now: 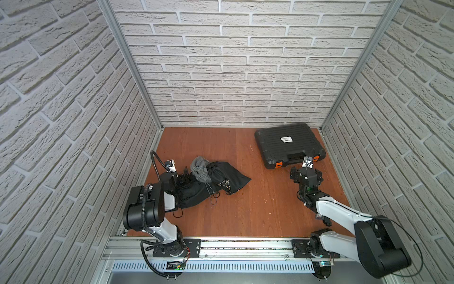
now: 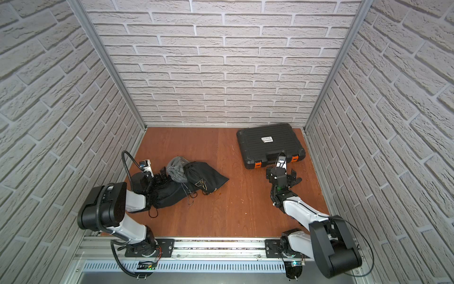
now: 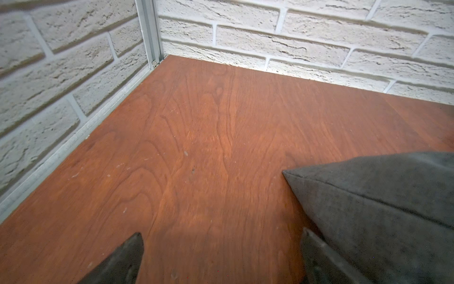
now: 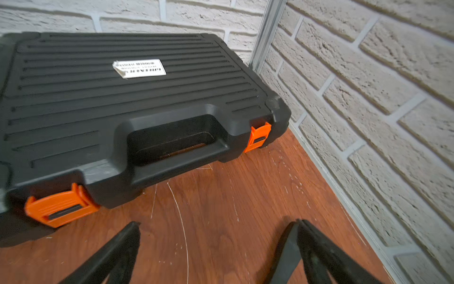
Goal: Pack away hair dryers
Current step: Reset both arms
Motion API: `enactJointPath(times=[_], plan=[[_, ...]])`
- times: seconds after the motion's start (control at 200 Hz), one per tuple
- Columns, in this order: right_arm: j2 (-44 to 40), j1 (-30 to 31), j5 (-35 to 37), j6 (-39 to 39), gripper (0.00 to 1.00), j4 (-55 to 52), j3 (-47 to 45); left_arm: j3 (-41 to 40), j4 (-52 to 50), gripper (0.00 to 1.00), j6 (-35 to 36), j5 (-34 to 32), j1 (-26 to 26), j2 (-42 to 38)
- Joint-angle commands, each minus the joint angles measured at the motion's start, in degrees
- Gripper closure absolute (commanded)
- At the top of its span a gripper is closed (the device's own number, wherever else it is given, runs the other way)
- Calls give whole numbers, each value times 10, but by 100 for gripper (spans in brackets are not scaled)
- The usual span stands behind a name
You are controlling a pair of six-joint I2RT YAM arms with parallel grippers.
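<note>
Closest to the lens, the left jaws show only as two dark fingertips (image 3: 122,258) cut off at the frame's edge. They are spread wide with bare wood between them and nothing held, and a grey pouch (image 3: 380,209) lies against one of them. The right jaws are likewise wide apart and empty, their fingertips (image 4: 115,253) over scratched wood just before the handle side of the black case (image 4: 122,98), not touching it. One hair dryer shows partly, uncovered on the wood by the right jaws; whether others sit inside the bulging pouches or the case cannot be told. In both top views the left arm (image 1: 147,204) hides part of a black pouch (image 1: 194,194) near the worktop's left edge. A second black pouch (image 1: 228,175) lies beside it toward the middle, drawstrings trailing on the wood. Only the right wrist view shows the case's orange latches (image 4: 59,209) close up, plus a white label (image 4: 140,68) too blurred to read. The case lies flat, lid up, in the far right corner. The worktop (image 1: 245,209) is reddish-brown wood grain, walled on three sides by white brick-pattern panels (image 1: 245,61) with metal posts at the far corners. A metal rail (image 1: 245,246) runs along the near edge.
</note>
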Motion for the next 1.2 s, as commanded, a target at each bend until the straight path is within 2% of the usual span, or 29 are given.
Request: enactJointPath(times=[0.0,0.145,0.275,0.405,0.505,0.55,0.585,0.625,0.68,0.755,0.835,1.195], plan=[[43,-3,-25,-22,1,69,30,8,45,2,2,-9,-4,-4],[99,-10,-49,-52,1,139,32,10,41,2,2,-7,-4,-5],[132,-21,-103,-58,1,63,88,17,27,2,3,-3,-4,-6],[119,-21,-110,-60,1,100,59,33,-2,2,9,3,-6,-6],[105,-35,-147,-52,0,204,-13,36,-9,2,11,3,-7,-6],[146,-37,-154,-66,1,350,-54,39,-15,2,12,2,-9,-7],[171,-37,-153,-71,0,405,-66,41,-19,2,14,1,-10,-7],[158,-36,-150,-69,0,349,-51,43,-24,2,15,1,-11,-7],[117,-39,-155,-51,0,189,0,45,-26,2,16,1,-12,-7],[145,-44,-159,-61,0,279,-20,47,-30,2,17,1,-13,-7],[123,-45,-163,-50,0,209,-5,52,-42,2,21,-3,-17,-8],[126,-47,-165,-52,0,218,-6,74,-87,2,42,-27,-38,-10]])
